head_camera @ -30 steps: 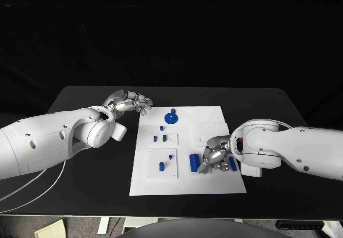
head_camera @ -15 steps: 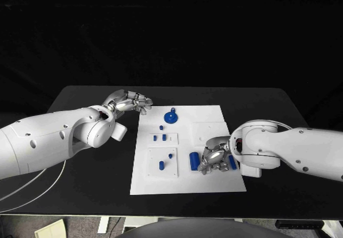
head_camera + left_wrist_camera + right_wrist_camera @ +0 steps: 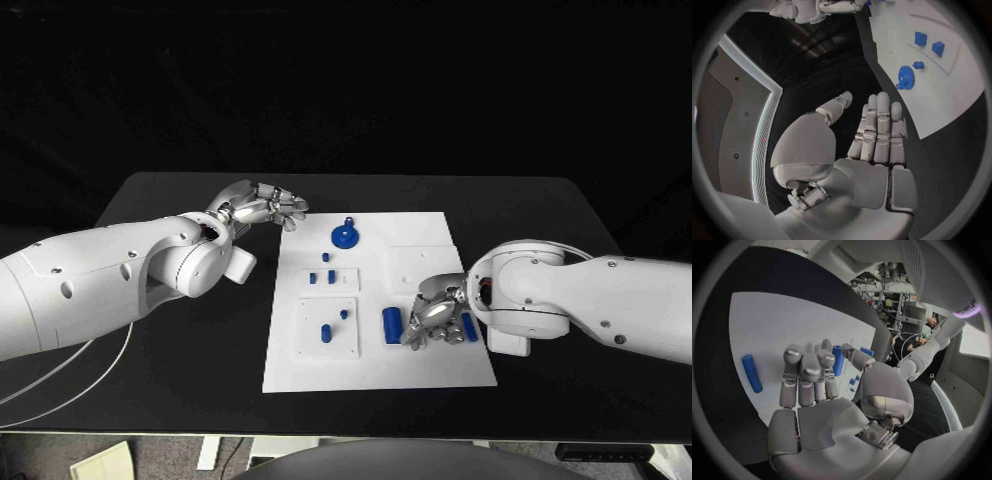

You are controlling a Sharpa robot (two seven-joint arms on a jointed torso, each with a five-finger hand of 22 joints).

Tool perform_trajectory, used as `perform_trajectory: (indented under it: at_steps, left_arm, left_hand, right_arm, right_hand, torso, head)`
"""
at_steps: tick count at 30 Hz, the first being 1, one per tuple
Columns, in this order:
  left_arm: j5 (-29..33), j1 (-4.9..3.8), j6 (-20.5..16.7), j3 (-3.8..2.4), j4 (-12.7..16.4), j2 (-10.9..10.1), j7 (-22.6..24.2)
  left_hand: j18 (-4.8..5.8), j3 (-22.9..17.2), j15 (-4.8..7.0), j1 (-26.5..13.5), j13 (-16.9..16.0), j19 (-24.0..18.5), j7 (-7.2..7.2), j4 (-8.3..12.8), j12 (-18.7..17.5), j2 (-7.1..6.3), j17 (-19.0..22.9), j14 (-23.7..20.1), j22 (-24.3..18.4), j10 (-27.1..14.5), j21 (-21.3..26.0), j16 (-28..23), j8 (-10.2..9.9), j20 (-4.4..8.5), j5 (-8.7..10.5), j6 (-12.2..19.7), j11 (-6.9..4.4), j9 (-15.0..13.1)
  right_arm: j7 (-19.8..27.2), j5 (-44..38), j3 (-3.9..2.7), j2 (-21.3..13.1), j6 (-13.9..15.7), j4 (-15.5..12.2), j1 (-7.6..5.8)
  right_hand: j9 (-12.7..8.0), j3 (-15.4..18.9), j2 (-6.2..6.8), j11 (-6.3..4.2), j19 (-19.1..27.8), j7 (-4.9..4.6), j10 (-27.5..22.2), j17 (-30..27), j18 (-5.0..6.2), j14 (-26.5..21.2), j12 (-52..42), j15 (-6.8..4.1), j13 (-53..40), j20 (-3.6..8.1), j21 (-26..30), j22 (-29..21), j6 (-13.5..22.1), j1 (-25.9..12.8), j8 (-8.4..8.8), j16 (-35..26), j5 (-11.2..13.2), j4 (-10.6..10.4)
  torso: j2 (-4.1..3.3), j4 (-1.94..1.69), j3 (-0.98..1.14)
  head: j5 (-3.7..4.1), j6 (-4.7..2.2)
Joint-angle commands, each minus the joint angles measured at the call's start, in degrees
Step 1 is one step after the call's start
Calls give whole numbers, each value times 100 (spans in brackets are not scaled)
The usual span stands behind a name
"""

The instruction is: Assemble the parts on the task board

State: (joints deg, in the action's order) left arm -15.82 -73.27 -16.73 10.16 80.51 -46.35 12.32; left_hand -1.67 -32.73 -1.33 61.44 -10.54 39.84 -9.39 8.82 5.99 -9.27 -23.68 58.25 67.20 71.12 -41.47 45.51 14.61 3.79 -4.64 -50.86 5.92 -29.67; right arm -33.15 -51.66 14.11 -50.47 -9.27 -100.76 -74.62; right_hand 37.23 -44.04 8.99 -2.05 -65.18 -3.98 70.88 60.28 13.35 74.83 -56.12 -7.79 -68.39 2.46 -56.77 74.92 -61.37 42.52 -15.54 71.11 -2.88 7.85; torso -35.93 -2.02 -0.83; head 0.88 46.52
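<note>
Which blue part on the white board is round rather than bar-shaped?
The blue round disc-like part near the board's far edge, closest to the left hand.

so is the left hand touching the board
Apart. The head view shows the left hand's fingertips above the board's far left corner; the left wrist view shows dark table between its fingertips and the board.

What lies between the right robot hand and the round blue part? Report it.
In the head view, a flat white plate with holes lies between the right robot hand and the round blue part.
</note>
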Motion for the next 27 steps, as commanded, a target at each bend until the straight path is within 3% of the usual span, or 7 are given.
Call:
perform_trajectory:
  at_steps: [1, 6, 14, 19, 24, 27]
  left_arm:
    - [22, -5, 69, -4, 7, 6, 22]
    - [21, -5, 69, -4, -1, 9, 19]
    - [20, -5, 68, -4, -34, 14, 23]
    - [20, -5, 67, -4, -56, 17, 24]
    - [20, -5, 70, -4, -63, 26, 25]
    - [20, -5, 67, -3, -66, 27, 24]
  left_hand:
    - [83, 9, -1, 7, -9, 12, 3, -26, -23, 56, -8, 43, 6, -35, 19, -20, 28, 53, -38, 48, -15, 8]
    - [83, 9, -1, 10, -9, 12, 3, -24, -23, 56, -10, 42, 7, -36, 20, -22, 28, 53, -39, 49, -15, 8]
    - [83, 10, -1, 12, -9, 12, 3, -24, -23, 55, -12, 42, 9, -36, 22, -24, 29, 53, -39, 49, -15, 9]
    - [83, 11, -1, 14, -9, 12, 3, -23, -23, 54, -13, 42, 10, -36, 23, -25, 30, 52, -39, 49, -15, 9]
    - [83, 11, -2, 15, -9, 12, 3, -22, -23, 53, -15, 42, 11, -35, 23, -26, 30, 52, -39, 49, -15, 9]
    - [84, 12, -2, 15, -10, 12, 3, -22, -23, 52, -16, 42, 11, -35, 24, -26, 31, 52, -38, 48, -15, 9]
  right_arm:
    - [28, -40, 9, -17, 7, 1, 11]
    - [71, -41, 8, -86, 57, -37, 11]
    - [250, -117, 0, -360, 261, -106, -35]
    - [438, -127, -29, -561, 308, -51, -167]
    - [514, -106, -104, -763, 316, 32, -314]
    - [481, -162, -107, -880, 240, 92, -421]
  right_hand:
    - [-5, 166, 144, -5, -33, -27, 40, 5, 165, 20, 24, -15, -6, -19, -26, 87, 1, -54, 36, -35, -9, 45]
    - [6, 303, 346, -16, -46, -18, 42, 2, 165, 20, 36, -30, -3, 0, -2, 61, 6, -78, 39, -46, 7, -10]
    - [20, 324, 433, -19, -61, -17, 44, 2, 165, 19, 43, -38, -5, 26, 15, 44, 29, 16, 47, -54, 6, -76]
    - [35, 328, 442, 3, -74, -41, 50, 5, 165, 24, 33, -24, -18, 47, 25, 35, 120, 207, 82, -57, 6, -60]
    - [52, 358, 424, 28, -80, -67, 55, 9, 165, 26, 21, -2, -29, 55, 31, 32, 200, 378, 110, -59, 6, -14]
    - [71, 381, 386, 32, -83, -70, 61, 13, 165, 29, 14, 3, -35, 58, 34, 32, 205, 484, 105, -57, 5, 30]
  torso:
    - [0, -1, 1]
    - [-2, 0, 4]
    - [3, 3, 3]
    - [4, 4, 2]
    - [2, 2, 3]
    - [0, 0, 6]
  head:
    - [4, -7]
    - [8, -11]
    - [16, -32]
    - [36, -54]
    - [65, -83]
    - [99, -102]
